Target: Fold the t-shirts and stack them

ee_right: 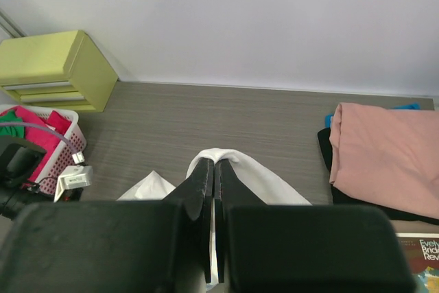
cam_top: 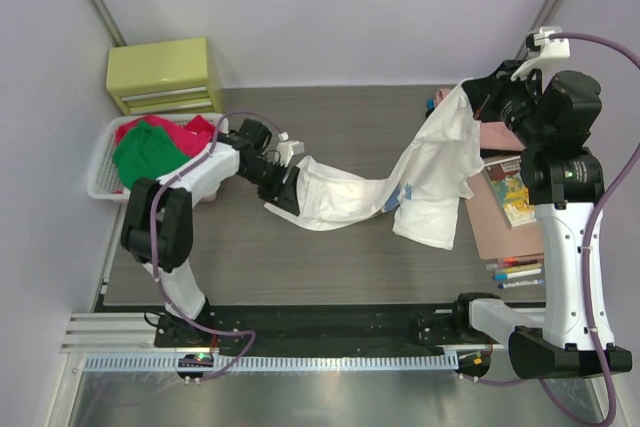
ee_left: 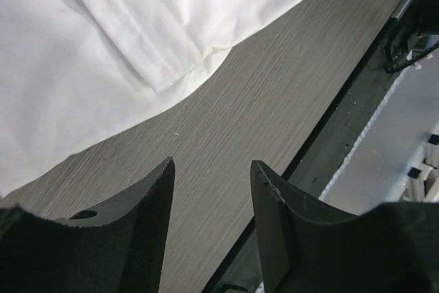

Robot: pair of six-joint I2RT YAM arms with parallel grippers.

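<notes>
One white t-shirt (cam_top: 430,162), one basket (cam_top: 97,182), one book (cam_top: 512,197)

**T-SHIRTS: POSITION AND CONDITION**

The white t-shirt (cam_top: 420,172) is unfolded and stretched across the middle of the table (cam_top: 300,257). Its left end lies flat on the table; its right end is raised above the far right corner. A green t-shirt (cam_top: 145,152) and a red t-shirt (cam_top: 190,130) lie crumpled in the basket (cam_top: 98,172) at the left edge. A salmon-pink t-shirt (ee_right: 384,162) lies folded on a black t-shirt (ee_right: 326,159) at the right edge.
</notes>
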